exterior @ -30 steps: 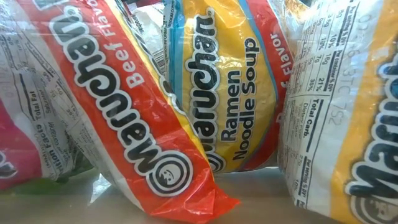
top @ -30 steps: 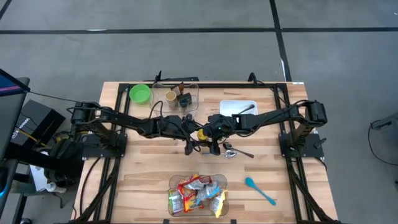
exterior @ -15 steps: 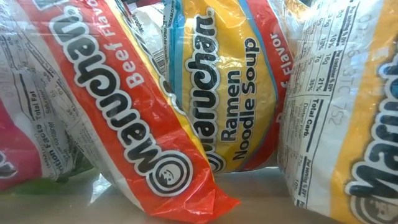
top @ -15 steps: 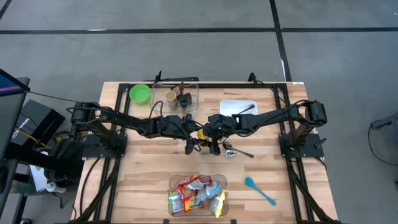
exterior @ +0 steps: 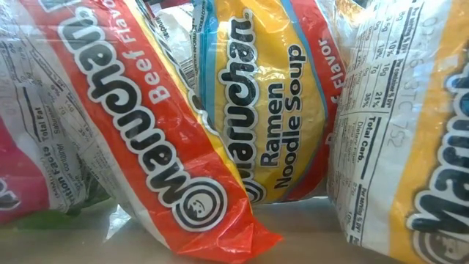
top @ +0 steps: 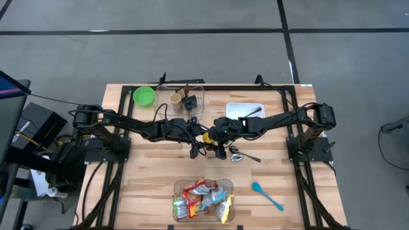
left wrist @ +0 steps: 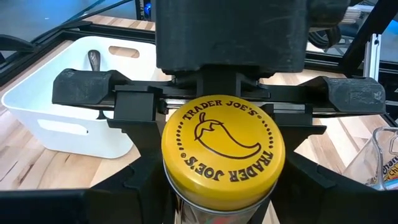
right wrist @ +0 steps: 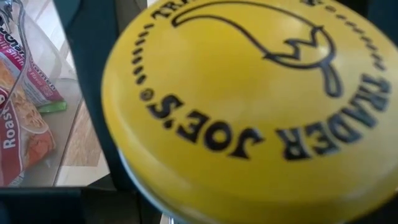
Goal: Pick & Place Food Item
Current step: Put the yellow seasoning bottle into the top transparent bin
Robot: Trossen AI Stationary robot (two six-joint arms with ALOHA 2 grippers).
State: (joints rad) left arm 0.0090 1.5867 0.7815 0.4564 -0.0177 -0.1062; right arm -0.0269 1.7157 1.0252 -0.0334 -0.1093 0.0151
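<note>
Grey floor surrounds the wooden bench (top: 147, 191). At mid-bench, the yellow-lidded jar (left wrist: 222, 152) sits clamped in the left tool, the right tool beside it, whether closed I cannot tell. Placing remains, likely a handover.

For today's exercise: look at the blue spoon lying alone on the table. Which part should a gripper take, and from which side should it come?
Take the blue spoon by its slim handle, probably near the middle, coming straight down from above with the fingers set across it. It lies flat and diagonal on bare wooden table, bowl end toward the noodle packet bin, so a sideways approach has little to catch.
</note>
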